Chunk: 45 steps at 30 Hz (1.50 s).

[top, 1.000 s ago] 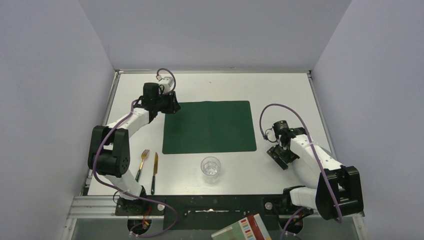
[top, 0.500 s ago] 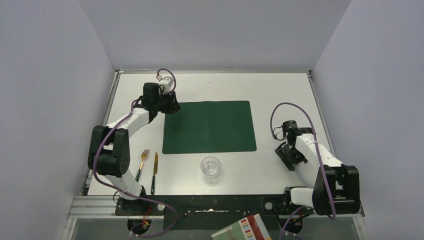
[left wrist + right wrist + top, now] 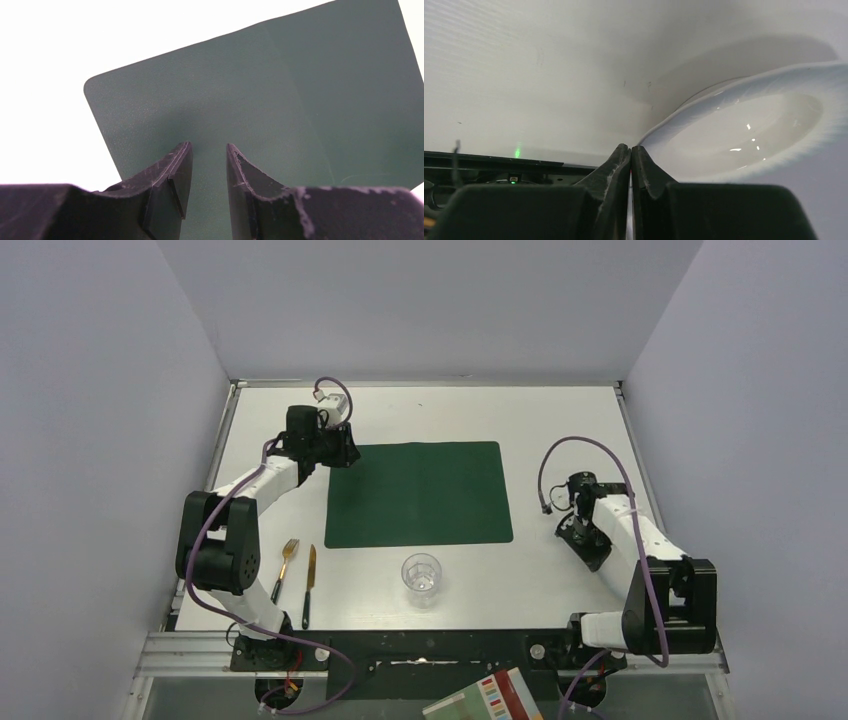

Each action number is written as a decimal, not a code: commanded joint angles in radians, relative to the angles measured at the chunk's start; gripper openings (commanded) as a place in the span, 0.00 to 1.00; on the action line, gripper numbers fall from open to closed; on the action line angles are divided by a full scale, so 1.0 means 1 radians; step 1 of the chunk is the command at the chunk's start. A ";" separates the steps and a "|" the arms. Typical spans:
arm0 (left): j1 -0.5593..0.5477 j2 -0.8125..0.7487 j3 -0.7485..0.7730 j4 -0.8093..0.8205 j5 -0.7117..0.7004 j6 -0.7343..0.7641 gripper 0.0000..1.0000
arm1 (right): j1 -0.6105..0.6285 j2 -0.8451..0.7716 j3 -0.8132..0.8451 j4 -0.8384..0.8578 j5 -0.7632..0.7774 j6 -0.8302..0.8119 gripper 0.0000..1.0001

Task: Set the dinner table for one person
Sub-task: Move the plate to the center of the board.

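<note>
The white dinner table [image 3: 560, 420] carries a dark green placemat [image 3: 418, 493] in its middle. My left gripper [image 3: 342, 450] hovers at the mat's far left corner. In the left wrist view its gripper [image 3: 209, 150] stands open by a narrow gap, with only the placemat [image 3: 280, 100] showing between the fingers. My right gripper [image 3: 590, 540] is at the table's right side. In the right wrist view the right gripper [image 3: 631, 149] is shut beside the rim of a white plate [image 3: 744, 135], which is tilted. The plate is hard to make out in the top view.
A clear glass [image 3: 421, 575] stands in front of the mat. A gold-headed fork [image 3: 285, 565] and a knife [image 3: 309, 585] lie side by side at the near left. A coloured booklet [image 3: 485, 698] lies below the table's near edge.
My right gripper has moved to the right, away from the mat, and its jaws have closed. The left arm, glass, fork and knife have not moved.
</note>
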 commanded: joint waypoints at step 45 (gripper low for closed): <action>-0.004 -0.029 0.012 0.061 -0.006 0.024 0.29 | -0.482 0.113 0.064 0.182 -0.231 -0.406 0.00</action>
